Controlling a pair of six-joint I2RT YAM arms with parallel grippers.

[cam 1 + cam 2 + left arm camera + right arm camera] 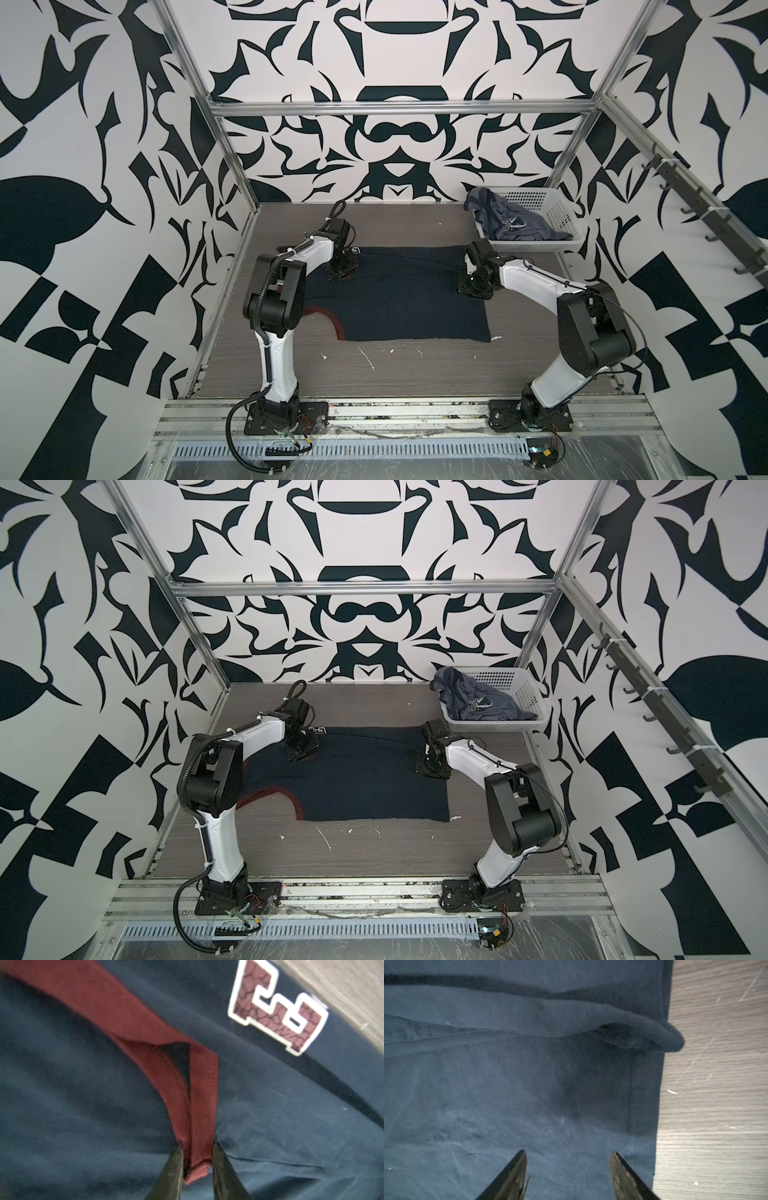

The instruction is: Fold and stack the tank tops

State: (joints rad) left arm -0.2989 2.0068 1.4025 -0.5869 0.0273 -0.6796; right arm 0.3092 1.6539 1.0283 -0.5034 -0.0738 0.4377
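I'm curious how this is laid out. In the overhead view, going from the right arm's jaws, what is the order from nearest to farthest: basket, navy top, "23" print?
1. Navy top: directly beneath.
2. Basket: just behind, far right corner.
3. "23" print: across the top, left side.

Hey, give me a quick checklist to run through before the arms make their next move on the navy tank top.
1. Red strap between the left gripper's jaws: ok.
2. Left grip fully closed: cannot tell.
3. Right gripper holding cloth: not ok, jaws open and empty over the navy tank top.
4. Cloth smooth: not ok, a raised fold near its edge.
5. Blue tank top out of the way in the basket: ok.
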